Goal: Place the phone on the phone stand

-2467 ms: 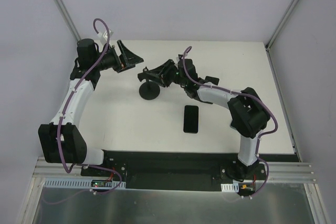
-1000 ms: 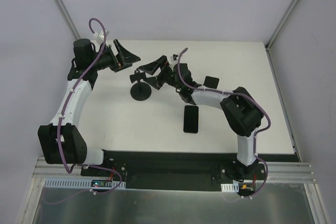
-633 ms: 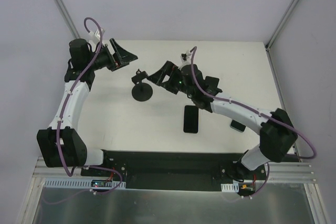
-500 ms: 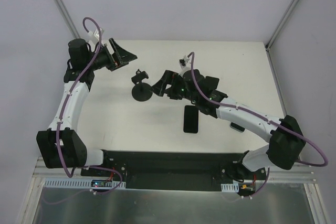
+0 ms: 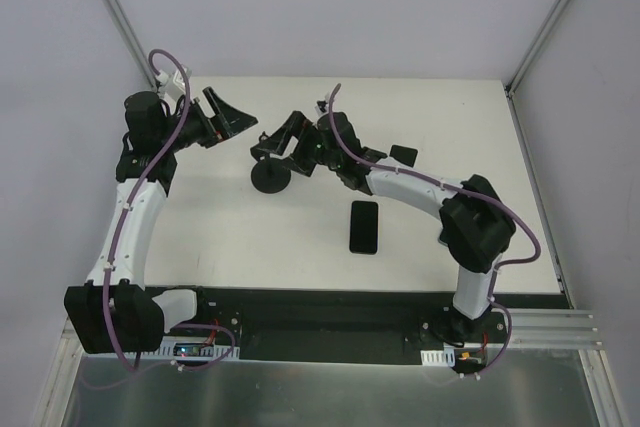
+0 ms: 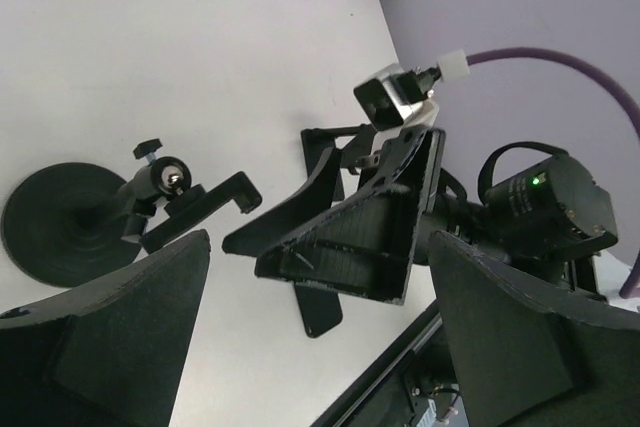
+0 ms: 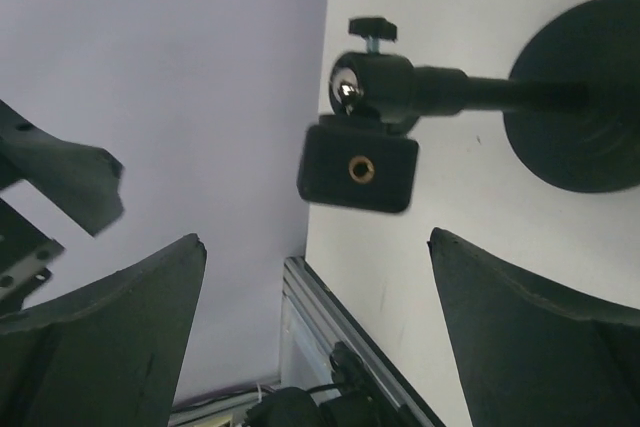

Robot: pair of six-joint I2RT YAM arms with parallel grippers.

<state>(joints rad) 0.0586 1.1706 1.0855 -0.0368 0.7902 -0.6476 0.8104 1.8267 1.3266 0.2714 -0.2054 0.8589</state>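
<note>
The black phone [image 5: 364, 227] lies flat on the white table, near the middle, with nothing touching it; a corner of the phone [image 6: 318, 309] shows in the left wrist view. The phone stand [image 5: 271, 177] stands upright left of centre, its disc base [image 7: 585, 127] on the table and its holder [image 7: 358, 169] on a ball joint. My right gripper [image 5: 280, 135] hovers open at the stand's top; the holder sits just ahead of the right gripper [image 7: 318, 242], not between its fingers. My left gripper [image 5: 230, 115] is open and empty, up at the left of the stand [image 6: 190, 202].
A small black piece [image 5: 403, 155] lies on the table behind the right forearm. The right gripper's finger [image 6: 350, 227] fills the space in front of the left gripper [image 6: 318, 237]. Grey walls close the back and sides; a black rail [image 5: 320, 312] runs along the near edge.
My right arm swung out to the right and came back, so its gripper is again at the stand's top. My left arm drew a little to the left. The phone stayed put; the stand shifted a little to the left.
</note>
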